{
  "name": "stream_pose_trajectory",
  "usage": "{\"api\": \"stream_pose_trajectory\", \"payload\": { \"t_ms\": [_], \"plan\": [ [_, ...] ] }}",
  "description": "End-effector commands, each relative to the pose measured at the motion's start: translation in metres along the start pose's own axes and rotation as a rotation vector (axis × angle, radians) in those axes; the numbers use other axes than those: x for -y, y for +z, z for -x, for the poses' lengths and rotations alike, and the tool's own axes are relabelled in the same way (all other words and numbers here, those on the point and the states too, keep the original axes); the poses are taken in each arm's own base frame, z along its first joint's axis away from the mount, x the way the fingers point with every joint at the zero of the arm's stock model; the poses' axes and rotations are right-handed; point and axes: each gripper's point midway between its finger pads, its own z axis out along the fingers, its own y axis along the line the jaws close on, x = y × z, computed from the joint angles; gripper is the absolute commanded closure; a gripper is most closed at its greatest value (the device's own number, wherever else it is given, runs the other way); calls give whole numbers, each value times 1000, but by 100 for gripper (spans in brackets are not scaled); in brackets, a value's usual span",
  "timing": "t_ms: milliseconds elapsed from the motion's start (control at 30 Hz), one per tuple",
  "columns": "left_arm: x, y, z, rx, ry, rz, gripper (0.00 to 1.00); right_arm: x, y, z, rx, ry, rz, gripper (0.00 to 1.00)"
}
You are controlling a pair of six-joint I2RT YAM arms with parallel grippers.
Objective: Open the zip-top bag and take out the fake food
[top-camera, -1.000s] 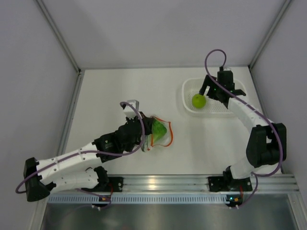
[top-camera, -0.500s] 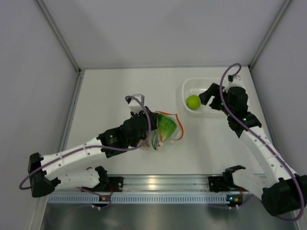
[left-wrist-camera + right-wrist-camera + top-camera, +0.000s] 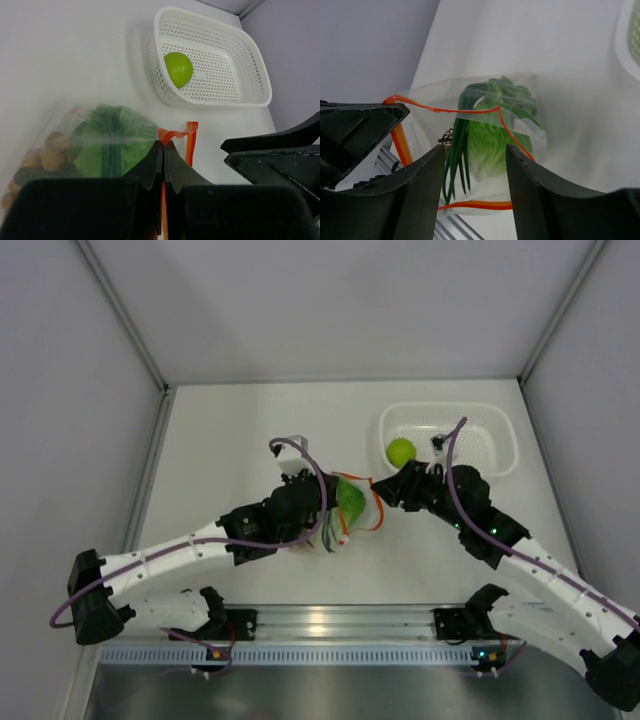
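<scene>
Black left pincer point(image 3: 163, 148): jaws closed, clamping orange-red zip strip point(image 3: 191, 145) of zip-top bag point(image 3: 95, 131). Right pincer point(image 3: 475, 149): jaws partly open, nothing held, facing bag mouth at close range. Bag near middle of bench point(image 3: 230, 430), mouth gaping. Lettuce point(image 3: 492, 132) and brown cluster point(image 3: 47, 150) inside bag. Lime-green fruit point(image 3: 179, 69) outside bag, lying in white perforated basket point(image 3: 240, 65) at far right of bench, well apart from bag.
</scene>
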Motion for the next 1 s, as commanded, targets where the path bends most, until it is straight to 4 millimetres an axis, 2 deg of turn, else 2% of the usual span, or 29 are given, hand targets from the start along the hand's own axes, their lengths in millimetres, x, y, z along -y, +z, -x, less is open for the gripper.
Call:
{"api": "stream_pose_trajectory", "payload": {
  "t_ms": [0, 67, 267, 433, 567, 667, 900, 967],
  "plan": [
    [31, -1, 29, 70, -113, -87, 100, -27, 5, 4, 53, 33, 96, 48],
    [34, -1, 29, 68, -122, -99, 100, -38, 9, -4, 38, 32, 131, 49],
    [35, -1, 25, 56, -137, -108, 100, -50, 23, -31, -33, 58, 142, 50],
    [34, -2, 23, 51, -152, -116, 100, -49, 38, -43, -30, 60, 86, 52],
    [39, -5, 25, 59, -184, -146, 100, -53, 48, -59, -57, 41, 63, 53],
    [39, -6, 25, 55, -190, -152, 100, -59, 57, -62, -66, 40, 60, 54],
    [40, -8, 24, 50, -215, -165, 100, -49, 74, -73, -60, 36, -29, 51],
    [39, -9, 24, 52, -226, -168, 100, -44, 79, -76, -53, 42, -53, 54]
  ]
}}
